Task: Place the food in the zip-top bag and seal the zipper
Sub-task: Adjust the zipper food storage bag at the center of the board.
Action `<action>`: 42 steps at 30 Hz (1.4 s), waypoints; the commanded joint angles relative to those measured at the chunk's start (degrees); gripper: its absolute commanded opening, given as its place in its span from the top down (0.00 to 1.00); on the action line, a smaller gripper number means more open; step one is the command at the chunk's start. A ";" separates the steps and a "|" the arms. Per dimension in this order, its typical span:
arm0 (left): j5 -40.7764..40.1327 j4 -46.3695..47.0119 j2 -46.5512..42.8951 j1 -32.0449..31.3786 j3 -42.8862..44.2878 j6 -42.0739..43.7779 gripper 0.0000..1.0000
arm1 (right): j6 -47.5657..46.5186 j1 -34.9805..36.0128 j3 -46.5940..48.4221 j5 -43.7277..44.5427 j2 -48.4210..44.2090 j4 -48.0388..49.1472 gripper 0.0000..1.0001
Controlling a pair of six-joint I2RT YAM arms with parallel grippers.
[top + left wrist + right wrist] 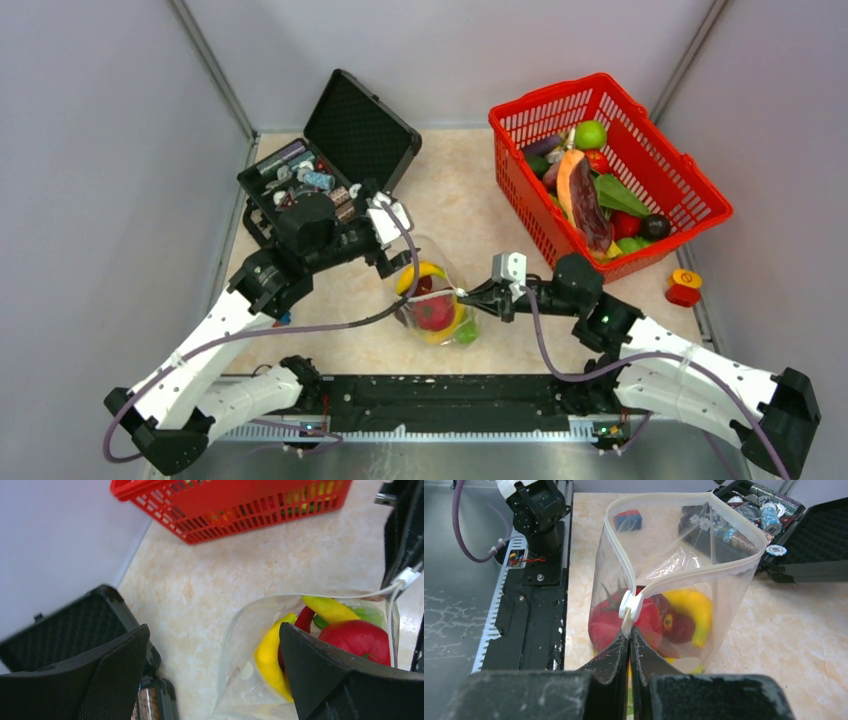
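Two arms meet at the zip-top bag point(440, 256) in the middle of the overhead frame. It stands on the worktop point(460, 190) with the food point(433, 312) inside: a red piece, a yellow one and something green. The left hand point(398, 262) sits at the bag's upper-left side, and the right hand point(472, 297) reaches in from the right at the mouth edge. More toy produce lies in the red basket point(660, 150) at upper right, and a black case point(360, 125) lies open at upper left.

From the left wrist, the left hand's fingers point(100, 680) are spread wide and grip nothing. The bag's clear wall shows at lower right with one finger in front of it; I cannot tell whether that finger touches the plastic. By its position, this hand seems placed to steady the far end of the mouth.

From the right wrist, the right hand is pressed fully closed on the zipper point(684, 580), just beneath its white slider point(630, 605) at frame centre. The strip loops round in a wide ring, so the mouth is unsealed. Holding at the slider end makes sense, since sealing looks like the step in hand. It probably needs the far corner anchored so the bag does not slide with the pull.
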 commanded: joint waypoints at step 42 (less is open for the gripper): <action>14.00 -10.51 17.00 -12.77 7.56 18.64 0.01 | 3.67 -2.22 -5.50 2.24 -5.57 7.68 1.00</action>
